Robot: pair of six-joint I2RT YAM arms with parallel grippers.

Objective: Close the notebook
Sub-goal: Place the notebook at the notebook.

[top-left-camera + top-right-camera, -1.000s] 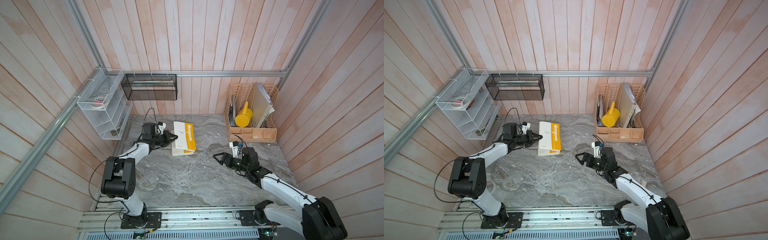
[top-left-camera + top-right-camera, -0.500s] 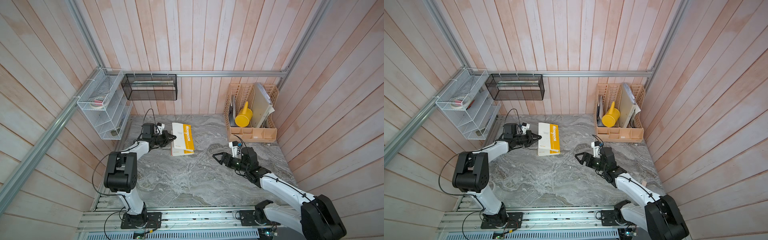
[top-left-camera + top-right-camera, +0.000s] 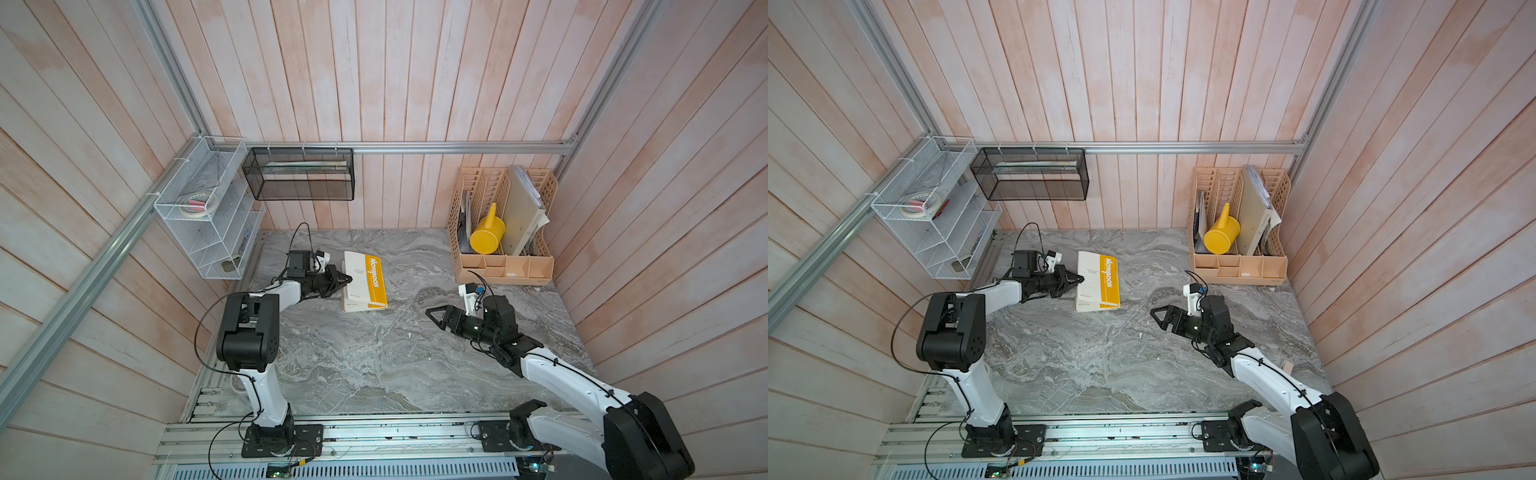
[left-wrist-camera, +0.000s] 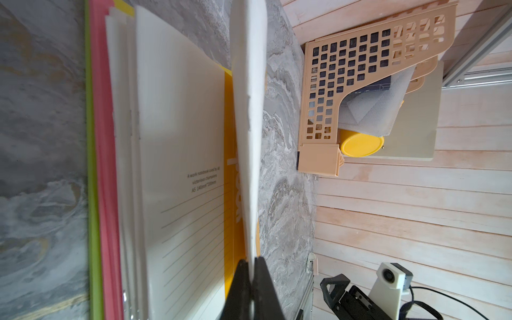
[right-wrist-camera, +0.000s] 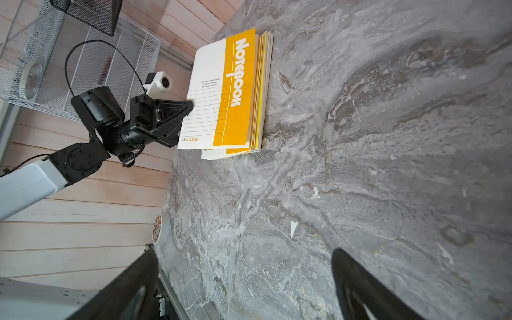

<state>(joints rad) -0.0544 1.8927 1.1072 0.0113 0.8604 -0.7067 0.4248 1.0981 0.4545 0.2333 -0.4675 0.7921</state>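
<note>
Pinching notebook [image 3: 371, 281] cover edge: left gripper [image 3: 348, 279] is clamping it, jaws narrow. Right gripper [image 3: 434, 318] is hovering wide open, well apart from notebook.

The notebook [image 3: 365, 282] lies on the table [image 3: 374, 365] between wire rack [image 3: 199, 232] and file organizer [image 3: 505, 266].

The grey marbled stone tabletop [image 3: 374, 374] lies bare across its middle and near side, leaving wide passage between the two arms. At the far left the yellow-and-white paper notebook [image 3: 368, 286] takes up the surface, and the left gripper [image 3: 350, 279] is pinched on its lifted cover at the edge nearest that arm. The right gripper [image 3: 433, 318], jaws apart, is well apart from it, with bare stone between. A beige slotted plastic file organiser [image 3: 503, 266] fills the far right corner. A white wire-mesh shelf [image 3: 208, 232] on the left wall crowds the left arm.
</note>
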